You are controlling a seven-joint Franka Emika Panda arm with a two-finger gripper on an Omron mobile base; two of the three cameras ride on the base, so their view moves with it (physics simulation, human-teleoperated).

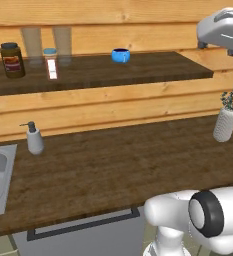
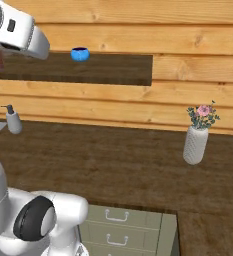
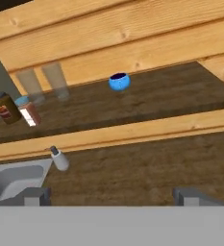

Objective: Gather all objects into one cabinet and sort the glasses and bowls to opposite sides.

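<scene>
Your gripper (image 3: pixel 111 194) hangs with its fingertips (image 3: pixel 35 195) spread wide, holding nothing. Beyond it, the blue bowl (image 3: pixel 118 81) sits upright on the dark shelf (image 3: pixel 180 91), well apart from the two clear glasses (image 3: pixel 55 79) near the shelf's other end.

Blue bowl (image 1: pixel 120 55) on wooden shelf (image 1: pixel 138 70)

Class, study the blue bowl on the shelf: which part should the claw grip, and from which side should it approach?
Grip the rim of the blue bowl, one finger inside and one outside. It stands upright with its mouth open upward and its rounded wall gives little flat hold. Probably come from the front and above: the wooden wall is close behind it, and the shelf beside it is bare.
</scene>
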